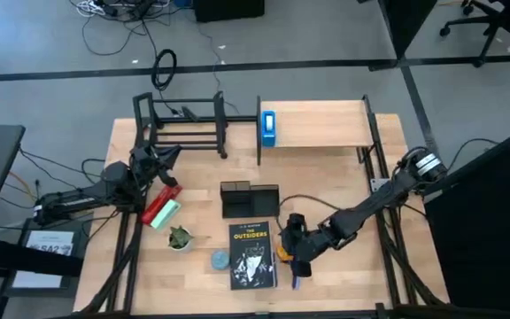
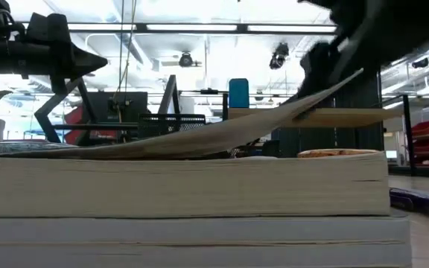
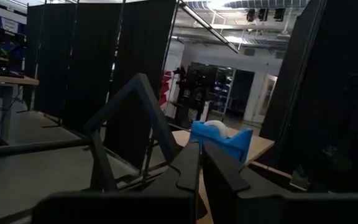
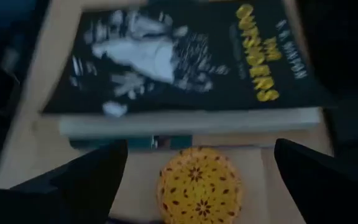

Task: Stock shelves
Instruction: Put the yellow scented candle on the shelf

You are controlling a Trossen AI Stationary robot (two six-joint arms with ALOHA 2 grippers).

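From above, the wooden tabletop carried a black tube rack at the upper left and a light wood shelf at the upper centre-right, with a blue tape dispenser standing at the shelf's left end. A small black mesh organizer sat in the middle, and below it lay a black book titled "The Outsiders". To its left were a small potted plant, a round grey-blue thing, and a red and green package. The left pincer hung at the left, just below the rack and above the red package. The right pincer was at the book's right edge, beside a small yellow-orange object. In the low view, the book's page edges filled the foreground, its cover bent upward toward a dark arm at the upper right; the blue tape dispenser and shelf board showed behind. In the left wrist view, the left pincer had its fingers nearly together with nothing between them, the blue tape dispenser ahead. In the right wrist view, the right pincer was spread wide over a yellow patterned disc next to the book, gripping nothing.
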